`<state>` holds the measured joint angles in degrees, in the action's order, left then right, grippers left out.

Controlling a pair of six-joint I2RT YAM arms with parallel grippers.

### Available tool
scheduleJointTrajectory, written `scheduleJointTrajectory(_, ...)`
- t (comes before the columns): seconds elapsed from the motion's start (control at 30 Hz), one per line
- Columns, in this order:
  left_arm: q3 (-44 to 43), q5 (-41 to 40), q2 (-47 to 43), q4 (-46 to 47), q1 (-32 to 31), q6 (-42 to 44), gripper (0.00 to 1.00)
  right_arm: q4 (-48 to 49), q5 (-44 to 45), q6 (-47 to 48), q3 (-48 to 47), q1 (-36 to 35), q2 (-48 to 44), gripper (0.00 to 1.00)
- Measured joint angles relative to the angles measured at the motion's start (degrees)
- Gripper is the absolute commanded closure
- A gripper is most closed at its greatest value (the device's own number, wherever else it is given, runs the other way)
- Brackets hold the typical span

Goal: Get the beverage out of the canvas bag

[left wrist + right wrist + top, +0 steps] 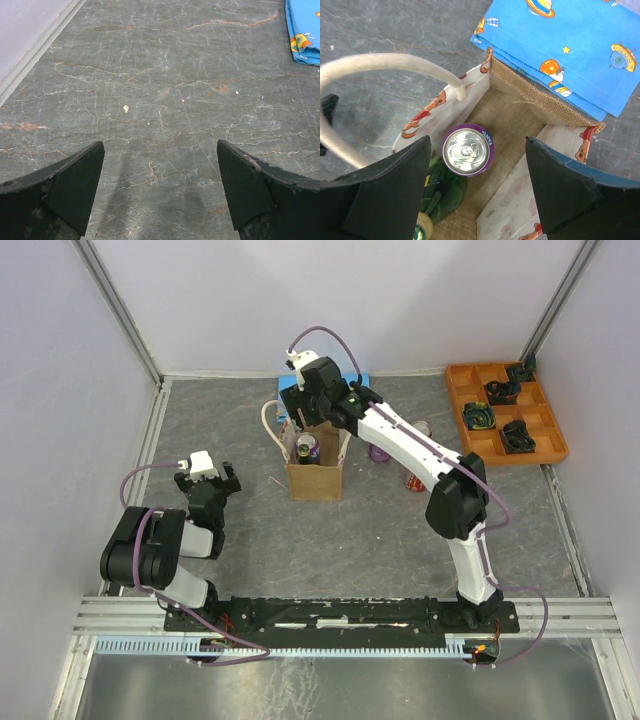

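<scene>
Grey veined counter (260, 540). Far right corner: orange compartment tray (466, 381) holding four dark items (520, 435), one per compartment. Rear centre: folded blue cloth (570, 45) printed with planets and saucers. Mid-counter: purple container (378, 452) and red container (413, 480), both partly hidden.

Right fingers (390, 195) are wide apart above the open canvas bag (545, 100). Inside stands a purple can (468, 151), top up. A green bottle (442, 192) touches it at lower left. Cream rope handle (385, 62) arcs on left. Blue cloth (570, 45) w/ space pics lies just behind the bag on grey desk (395, 25)
</scene>
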<state>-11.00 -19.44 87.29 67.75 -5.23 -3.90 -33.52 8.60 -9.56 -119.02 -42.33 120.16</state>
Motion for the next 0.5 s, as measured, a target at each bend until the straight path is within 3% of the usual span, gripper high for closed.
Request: scheduleJointTrajectory(0.5, 0.0, 0.0, 0.0, 0.0, 0.0, 0.0, 0.01, -0.2, -6.5, -2.2, 0.0, 3.5, 5.5, 0.10)
